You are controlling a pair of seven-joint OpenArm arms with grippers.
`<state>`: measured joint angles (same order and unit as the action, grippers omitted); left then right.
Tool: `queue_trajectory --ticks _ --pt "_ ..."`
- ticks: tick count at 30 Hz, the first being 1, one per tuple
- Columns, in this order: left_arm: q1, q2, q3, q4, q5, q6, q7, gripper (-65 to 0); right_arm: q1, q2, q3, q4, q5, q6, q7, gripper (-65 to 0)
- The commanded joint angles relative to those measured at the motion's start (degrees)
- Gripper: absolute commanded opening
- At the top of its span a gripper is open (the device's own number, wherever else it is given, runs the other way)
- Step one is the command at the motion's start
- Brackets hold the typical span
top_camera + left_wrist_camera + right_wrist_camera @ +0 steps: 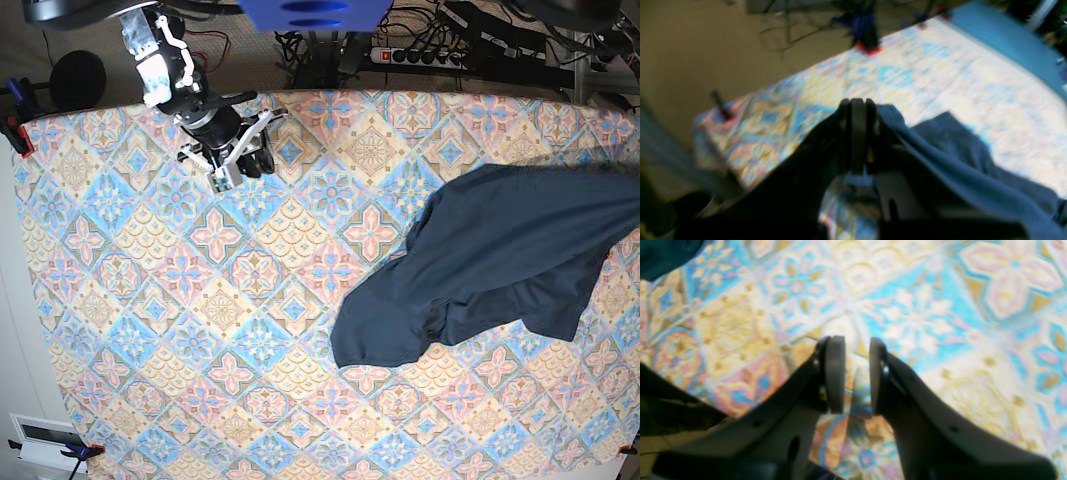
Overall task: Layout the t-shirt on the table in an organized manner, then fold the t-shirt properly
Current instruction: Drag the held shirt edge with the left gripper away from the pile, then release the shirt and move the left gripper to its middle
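The left gripper [857,110] is clamped tight on a fold of the shirt [500,265], its pads pressed together with navy cloth bunched on both sides of them; from the pinch the fabric falls away to the gripper's right and lies rumpled on the table [150,330]. Beyond the fingertips in the left wrist view the patterned cloth runs off to the table's far edge, where a red clamp [868,48] sits. In the base view this gripper itself is out of frame at the right edge, and the shirt stretches from there inward, one end drooping toward the middle of the table. The right gripper [857,373] is well apart from the shirt, near the far left part of the table in the base view [245,155]. Its jaws stand a narrow way apart with nothing between them, only bare patterned cloth below; a dark scrap of something shows at the upper left corner of its wrist view, too blurred to tell.
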<state>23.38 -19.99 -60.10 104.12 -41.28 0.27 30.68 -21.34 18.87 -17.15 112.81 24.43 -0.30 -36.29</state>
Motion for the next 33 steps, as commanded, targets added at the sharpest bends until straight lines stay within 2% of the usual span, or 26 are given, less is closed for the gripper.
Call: queue_trajectory --ticks 1,4,6,9,14,20,23,26,33 --pt "-0.1 -1.1 -0.1 0.8 -0.3 -0.6 0.6 -64.8 1.6 0.2 -0.7 1.0 -0.5 0.3 1.4 -52.3" --pt "-0.5 -1.2 -0.1 0.8 -0.3 -0.6 8.7 -64.4 4.2 0.1 -3.8 -0.3 -3.0 0.3 1.4 -52.5" --pt "-0.5 -1.1 -0.1 0.8 -0.3 -0.6 11.6 -62.1 5.4 0.0 -5.5 -1.4 -5.1 0.3 1.4 -52.5" --pt "-0.2 -1.0 0.0 0.6 -0.3 -0.6 12.5 -55.3 6.5 -1.5 -7.4 -2.2 -7.8 0.3 1.4 -52.5" --pt "2.4 -0.4 2.6 1.2 -0.8 -0.9 12.5 -45.3 6.5 -1.8 -7.6 -3.2 -8.6 0.3 1.4 -52.5" --pt "9.4 -0.5 17.1 11.9 -0.9 -1.1 12.0 -39.9 6.5 -2.3 -7.6 -3.2 -8.6 0.3 1.4 -52.3" --pt "9.0 -0.5 23.7 12.0 -0.3 -1.1 12.0 -39.9 6.5 -2.3 -7.6 -3.1 -8.6 0.3 1.4 -52.3" --pt "5.2 -0.5 31.4 11.6 0.1 -0.8 12.4 -39.9 6.4 -2.3 -7.6 -2.7 -8.6 0.3 1.4 -52.3" --pt "-3.6 -0.3 50.8 10.8 18.2 -0.7 12.1 -40.0 6.1 -2.2 -7.6 -2.7 -8.6 0.3 1.4 -52.3"
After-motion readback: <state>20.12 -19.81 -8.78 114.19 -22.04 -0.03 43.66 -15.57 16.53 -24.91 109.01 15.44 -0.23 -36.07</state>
